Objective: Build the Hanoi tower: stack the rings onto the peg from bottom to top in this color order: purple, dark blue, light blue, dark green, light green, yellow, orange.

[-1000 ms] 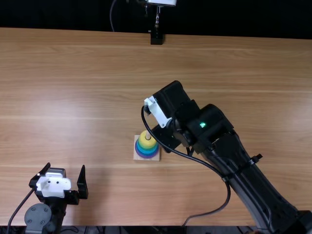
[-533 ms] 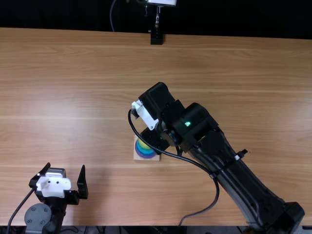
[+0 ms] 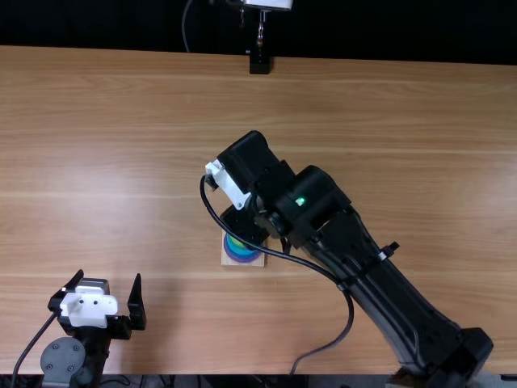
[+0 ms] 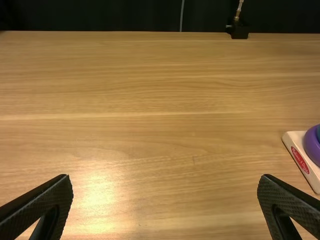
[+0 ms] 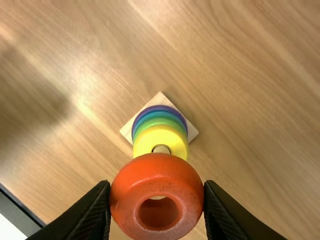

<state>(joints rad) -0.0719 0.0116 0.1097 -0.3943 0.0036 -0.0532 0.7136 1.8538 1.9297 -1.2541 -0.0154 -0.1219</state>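
Note:
In the top view my right gripper (image 3: 242,225) hangs over the ring tower (image 3: 241,251), hiding its upper part. The right wrist view has the orange ring (image 5: 157,196) held between the fingers of my right gripper (image 5: 157,200). Behind it stands the peg (image 5: 161,149), with the yellow ring (image 5: 160,138) on top of green, blue and purple (image 5: 159,107) rings. The orange ring overlaps the peg's near side; its height above the peg I cannot tell. My left gripper (image 3: 111,301) stands open at the near left, its fingers wide apart in the left wrist view (image 4: 165,200).
The tower's square wooden base (image 3: 257,261) rests on the table (image 3: 121,162). A cable loops beside the right arm. A black stand (image 3: 259,62) stands at the table's far edge. In the left wrist view, the purple ring (image 4: 312,145) shows at the right edge.
My right arm has moved left in the top view, bringing its gripper over the tower and covering the yellow ring there. The left arm has stayed still.

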